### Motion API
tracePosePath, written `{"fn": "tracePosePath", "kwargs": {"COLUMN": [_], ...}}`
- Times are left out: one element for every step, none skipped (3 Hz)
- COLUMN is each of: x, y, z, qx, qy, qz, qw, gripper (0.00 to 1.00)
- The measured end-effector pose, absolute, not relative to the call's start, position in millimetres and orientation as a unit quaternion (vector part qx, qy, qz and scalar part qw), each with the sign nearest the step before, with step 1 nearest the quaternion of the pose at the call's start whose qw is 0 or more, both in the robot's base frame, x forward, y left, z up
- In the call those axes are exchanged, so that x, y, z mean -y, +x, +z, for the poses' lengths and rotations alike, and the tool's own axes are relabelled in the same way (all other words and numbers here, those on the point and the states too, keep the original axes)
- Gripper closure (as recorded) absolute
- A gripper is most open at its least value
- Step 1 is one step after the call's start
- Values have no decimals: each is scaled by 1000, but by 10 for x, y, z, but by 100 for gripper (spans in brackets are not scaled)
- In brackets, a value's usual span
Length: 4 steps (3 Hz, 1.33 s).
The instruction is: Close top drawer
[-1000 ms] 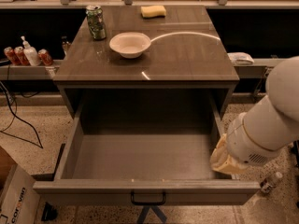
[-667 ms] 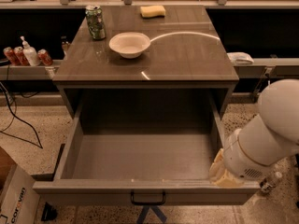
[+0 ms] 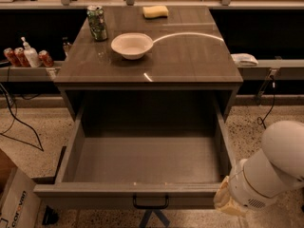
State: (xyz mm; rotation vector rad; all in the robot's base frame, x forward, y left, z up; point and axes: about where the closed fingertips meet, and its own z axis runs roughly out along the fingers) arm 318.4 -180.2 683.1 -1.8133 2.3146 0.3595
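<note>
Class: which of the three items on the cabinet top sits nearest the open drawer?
The white bowl; green can and yellow sponge sit further back. The gripper is at the top drawer's front right corner.

Worktop: you have a flat grey-brown worktop (image 3: 190, 56); a bright curved streak of glare crosses its right half
Can: a green can (image 3: 97, 23) stands upright near the rear left corner
Bowl: a white bowl (image 3: 132, 45) sits upright just in front and right of the can; the two are apart
Sponge: a yellow sponge (image 3: 156, 12) lies flat by the rear edge; it is apart from the bowl
Gripper: your gripper (image 3: 223, 201) is low at the right, below the worktop; it touches nothing on it
</note>
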Motion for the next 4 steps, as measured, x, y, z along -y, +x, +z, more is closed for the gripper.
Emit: {"fn": "tracePosePath", "kwargs": {"x": [1902, 1934, 2001, 2005], "y": [3256, 3333, 3760, 3752], "z": [6544, 6482, 6442, 6442], "qx": [-793, -795, -797, -797], "qy": [-587, -583, -575, -575], "qz": [128, 127, 122, 122], "qw": [105, 111, 136, 136], "gripper": [100, 100, 100, 100]}}
